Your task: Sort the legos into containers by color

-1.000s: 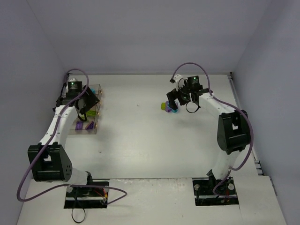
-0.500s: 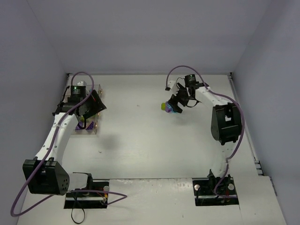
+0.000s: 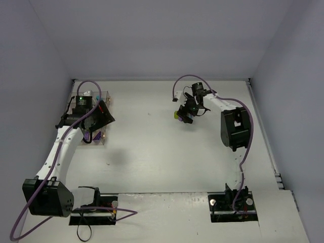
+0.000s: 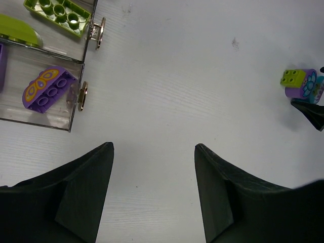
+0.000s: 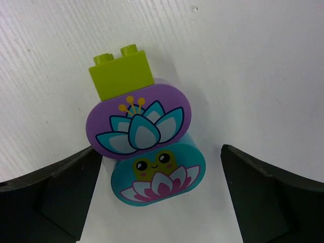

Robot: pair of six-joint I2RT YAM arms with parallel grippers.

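Plastic, light, stiff and slick: three bricks (image 5: 137,125) sit touching on the worktop (image 5: 263,61) between the right gripper (image 3: 185,112)'s spread jaws. Pinching the cyan brick (image 5: 158,173) across its rounded ends looks best. The left gripper (image 4: 153,149) hangs released beside the containers (image 4: 76,66).

We count three loose legos (image 5: 139,131) well right of the bins (image 4: 50,54), one lime brick (image 5: 121,76), one purple piece (image 5: 137,124), one cyan piece (image 5: 158,174), and in the bins two lime legos (image 4: 58,14) and two purple legos (image 4: 48,92).
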